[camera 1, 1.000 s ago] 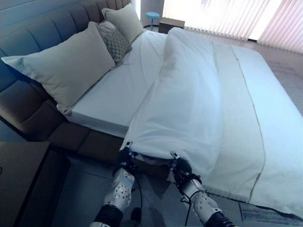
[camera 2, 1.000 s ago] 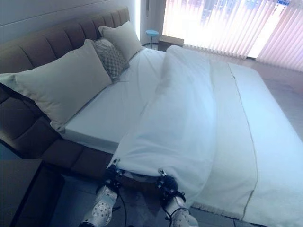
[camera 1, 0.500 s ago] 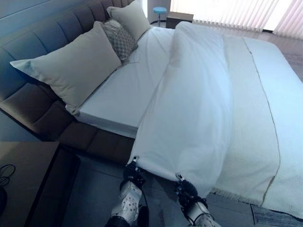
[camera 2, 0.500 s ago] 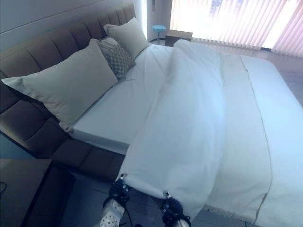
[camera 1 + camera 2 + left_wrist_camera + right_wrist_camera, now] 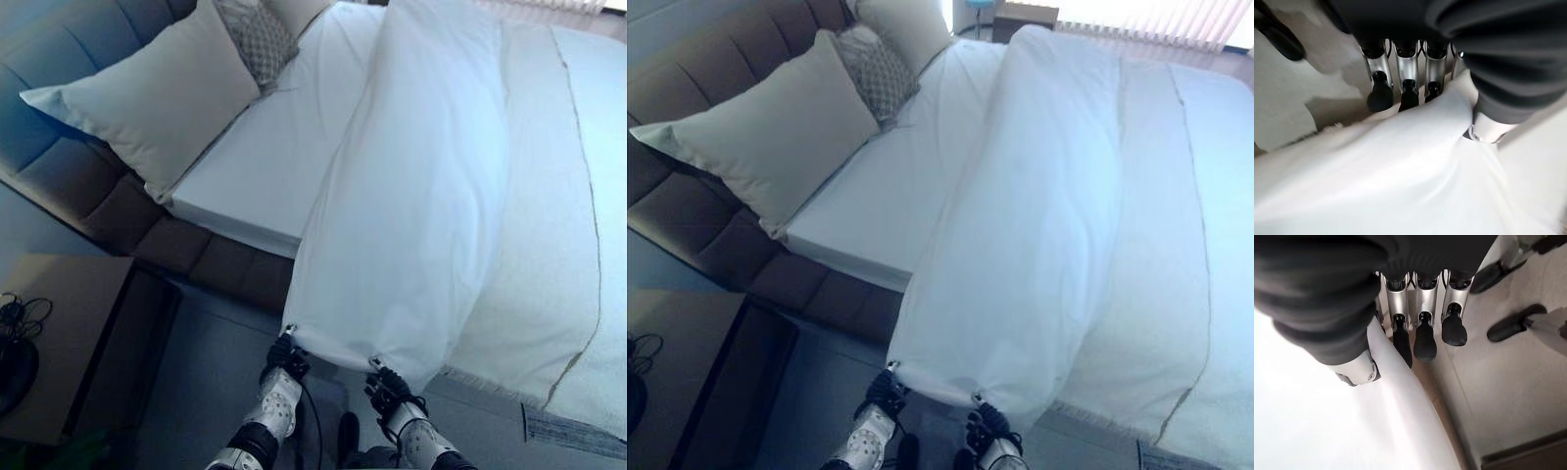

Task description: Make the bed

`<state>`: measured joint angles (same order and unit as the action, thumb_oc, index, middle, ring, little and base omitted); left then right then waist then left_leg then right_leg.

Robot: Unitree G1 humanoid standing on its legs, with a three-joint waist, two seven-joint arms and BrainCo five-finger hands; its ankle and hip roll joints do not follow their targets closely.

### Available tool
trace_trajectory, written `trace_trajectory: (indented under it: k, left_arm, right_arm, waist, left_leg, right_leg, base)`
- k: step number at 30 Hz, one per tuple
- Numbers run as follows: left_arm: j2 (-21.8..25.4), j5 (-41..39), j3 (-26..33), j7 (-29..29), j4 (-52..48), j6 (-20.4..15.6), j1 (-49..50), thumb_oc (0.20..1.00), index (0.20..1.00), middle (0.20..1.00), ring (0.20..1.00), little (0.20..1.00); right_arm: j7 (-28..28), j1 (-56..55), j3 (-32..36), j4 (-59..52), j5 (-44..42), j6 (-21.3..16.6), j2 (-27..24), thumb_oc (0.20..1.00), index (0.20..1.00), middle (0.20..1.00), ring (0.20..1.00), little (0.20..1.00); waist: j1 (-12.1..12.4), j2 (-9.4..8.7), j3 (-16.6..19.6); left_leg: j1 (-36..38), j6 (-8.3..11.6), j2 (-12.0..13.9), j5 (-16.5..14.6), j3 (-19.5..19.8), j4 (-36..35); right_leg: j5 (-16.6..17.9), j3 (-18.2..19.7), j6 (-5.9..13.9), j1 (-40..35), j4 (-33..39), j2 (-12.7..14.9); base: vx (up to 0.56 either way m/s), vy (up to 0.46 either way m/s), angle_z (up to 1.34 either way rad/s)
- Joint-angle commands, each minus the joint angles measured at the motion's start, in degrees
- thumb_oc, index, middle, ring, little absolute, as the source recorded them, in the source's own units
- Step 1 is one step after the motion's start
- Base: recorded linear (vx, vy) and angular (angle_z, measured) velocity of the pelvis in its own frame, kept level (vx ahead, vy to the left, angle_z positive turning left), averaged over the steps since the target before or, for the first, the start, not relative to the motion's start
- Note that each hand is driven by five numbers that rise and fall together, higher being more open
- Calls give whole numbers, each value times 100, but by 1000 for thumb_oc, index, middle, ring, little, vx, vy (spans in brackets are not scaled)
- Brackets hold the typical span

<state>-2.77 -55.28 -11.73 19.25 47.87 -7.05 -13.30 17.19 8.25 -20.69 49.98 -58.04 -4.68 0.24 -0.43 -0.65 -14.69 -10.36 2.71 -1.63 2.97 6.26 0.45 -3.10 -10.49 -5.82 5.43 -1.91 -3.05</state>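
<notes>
1. I have both hands at the near side of the bed, low in the head views. The left hand (image 5: 285, 358) and the right hand (image 5: 385, 388) each meet the hanging lower edge of the white duvet (image 5: 421, 196).
2. Left hand: in its wrist view the fingers (image 5: 1408, 93) curl down onto the cloth and the thumb sits on the other side of the fold. I judge it clamped on the duvet edge.
3. Right hand: its wrist view shows the fingers (image 5: 1420, 335) bent beside a ridge of white cloth that passes between them and the thumb. I read this as pinching the duvet, though the contact itself is partly hidden.
4. Position of the duvet: it lies folded back on itself in a long roll. Its long axis runs away from me, from my hands to the far side of the bed. The held edge hangs off the mattress over the floor.
5. Governing relation: the bare sheet (image 5: 284, 147) and the pillows (image 5: 157, 103) lie to my left of the roll. The left hand is nearer that uncovered area.
6. Judgement: the next move calls for drawing the held edge down over the near side of the bed, both hands together, then letting go.
7. Risk: uneven travel could skew the edge.
</notes>
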Motion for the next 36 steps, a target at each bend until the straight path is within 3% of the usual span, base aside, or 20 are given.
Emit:
trace_trajectory:
  k: [1,9,21,22,23,24,32,36]
  left_arm:
    - [276,-33,314,530,564,-149,736,200,200,200,200,200]
    - [387,252,131,576,1025,-210,136,200,200,200,200,200]
    - [513,972,-189,654,1641,-109,-727,200,200,200,200,200]
    - [545,1114,-216,573,1774,-15,-878,200,200,200,200,200]
    - [581,1206,-233,562,1847,14,-966,934,934,934,934,934]
    - [589,1323,-268,511,1936,102,-1044,1000,1000,1000,1000,1000]
    - [915,2795,-553,351,2076,339,-1202,1000,1000,1000,1000,1000]
    - [959,3021,-484,226,2188,412,-1002,1000,1000,1000,1000,1000]
  right_arm:
    - [382,-287,157,339,-282,-94,-73,200,200,200,200,200]
    - [580,283,333,707,-566,-416,64,200,200,200,200,200]
    - [875,1016,501,1264,-269,-552,-82,200,200,200,200,200]
    - [842,1188,552,1402,-115,-480,-162,771,771,771,771,771]
    - [832,1279,558,1470,-36,-468,-211,1000,1000,1000,1000,1000]
    - [816,1355,600,1557,88,-398,-269,1000,1000,1000,1000,1000]
    - [459,1495,757,1930,967,-268,-763,1000,1000,1000,1000,1000]
    - [289,1221,1112,2156,976,-236,-928,1000,1000,1000,1000,1000]
  waist:
    - [258,-94,-5]
    - [294,-123,-290]
    - [189,109,-743]
    - [162,143,-811]
    - [147,155,-853]
    - [127,170,-878]
    - [32,240,-920]
    - [-41,287,-783]
  left_leg:
    - [-51,-157,-249,75,-274,-274]
    - [-337,-188,-273,-17,-537,-109]
    - [-818,-54,-282,348,-716,-545]
    - [-951,-24,-279,393,-712,-545]
    - [-1022,-15,-284,407,-720,-545]
    - [-1083,4,-288,422,-742,-545]
    - [-1150,27,-315,413,-807,-545]
    - [-889,25,-324,303,-857,-545]
  right_leg:
    - [554,334,953,362,341,384]
    - [738,524,1034,567,456,439]
    - [1030,454,1093,1199,684,458]
    - [1068,429,1108,1340,691,471]
    - [1092,414,1119,1409,691,478]
    - [1107,405,1128,1467,691,483]
    - [1152,422,1140,1559,691,493]
    - [1053,407,1129,1329,670,512]
  base:
    - [4,88,-14]
    - [10,63,-19]
    - [-2,24,-8]
    - [0,0,0]
    - [0,0,0]
    - [0,0,0]
    - [7,-1,-1]
    - [50,-6,-1]
